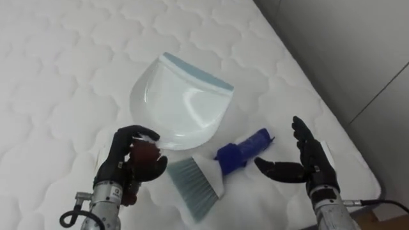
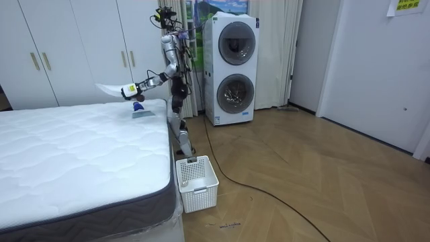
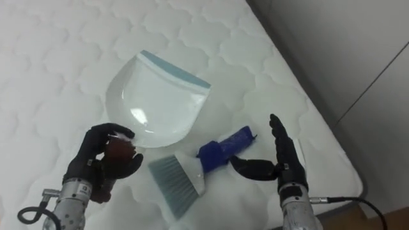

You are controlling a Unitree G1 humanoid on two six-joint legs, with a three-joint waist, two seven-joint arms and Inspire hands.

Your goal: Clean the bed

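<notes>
L hand (image 1: 131, 160) lower left of frame, fingers clenched round handle of white dustpan (image 1: 179, 102); pan sits centre frame, held off the mattress (image 1: 64, 64) per room view. Brush (image 1: 217, 169) w/ blue handle lies on mattress, lower centre, bristles toward bottom edge. R hand (image 1: 312, 163) lower right, fingers released & straight, thumb toward brush handle, just apart. Robot stands at bed corner, white basket (image 2: 197, 181) on floor nearby

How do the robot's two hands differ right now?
The left hand is curled round the handle of the white dustpan; the right hand is open and holds nothing. The left holds the dustpan above the mattress; the right hovers beside the brush. Both are black.
</notes>
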